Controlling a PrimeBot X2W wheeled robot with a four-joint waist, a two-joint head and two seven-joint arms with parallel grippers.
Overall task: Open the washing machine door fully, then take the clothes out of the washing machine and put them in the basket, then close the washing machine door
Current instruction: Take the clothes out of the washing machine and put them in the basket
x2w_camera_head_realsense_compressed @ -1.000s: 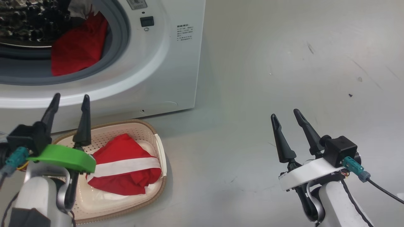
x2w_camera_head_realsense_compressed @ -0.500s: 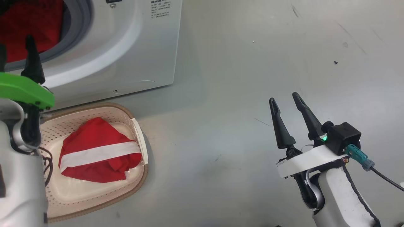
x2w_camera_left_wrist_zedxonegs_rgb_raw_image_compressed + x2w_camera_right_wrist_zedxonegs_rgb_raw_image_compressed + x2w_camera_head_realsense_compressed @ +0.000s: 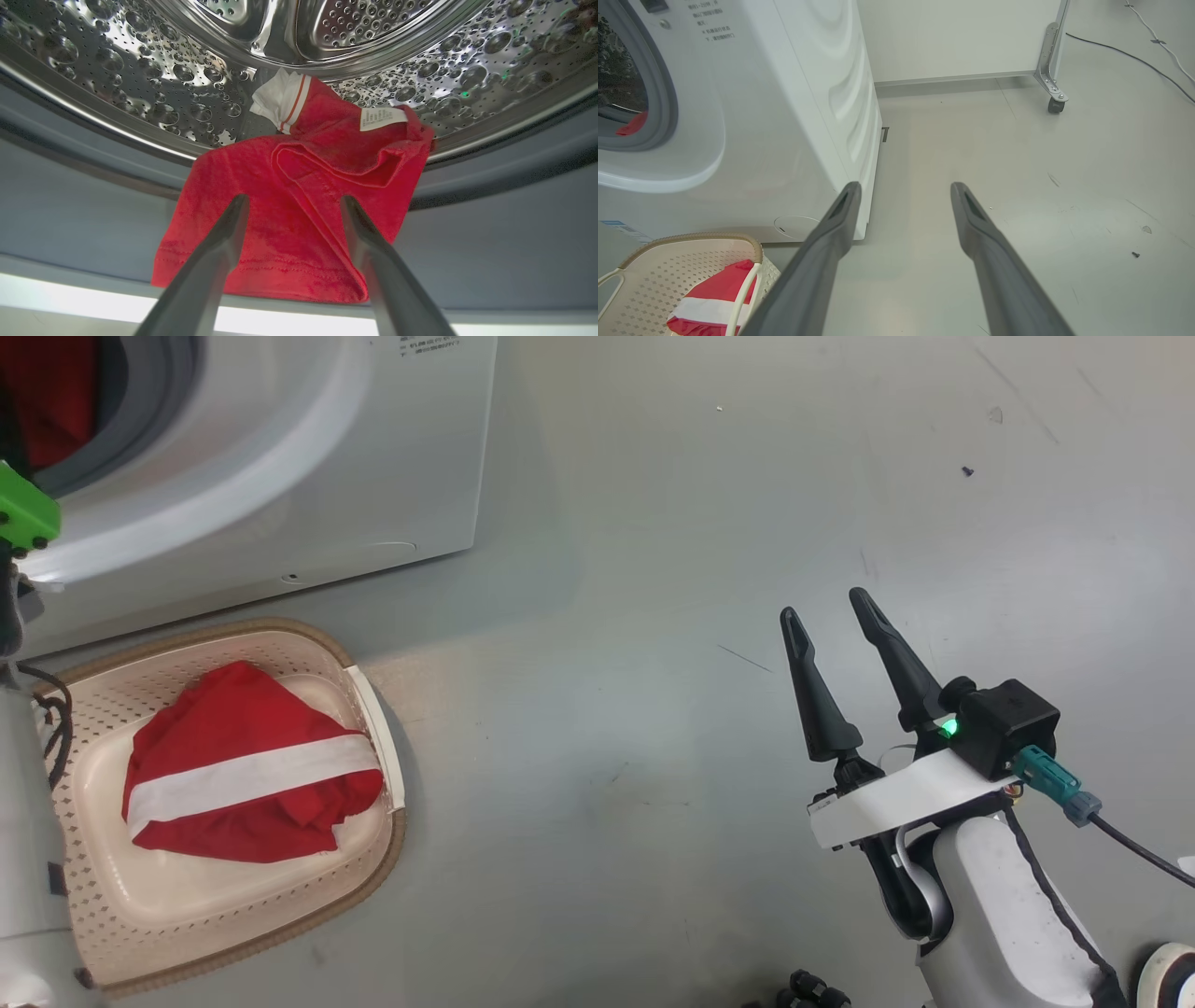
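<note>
Left wrist view reveals steel drum (image 3: 140, 70) behind red clothes (image 3: 299, 186)

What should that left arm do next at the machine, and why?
Probably ease the open left claw forward and shut it on the red garment draped out of the drum, straight ahead of it. It's not yet in the basket, where one striped piece already lies.
</note>
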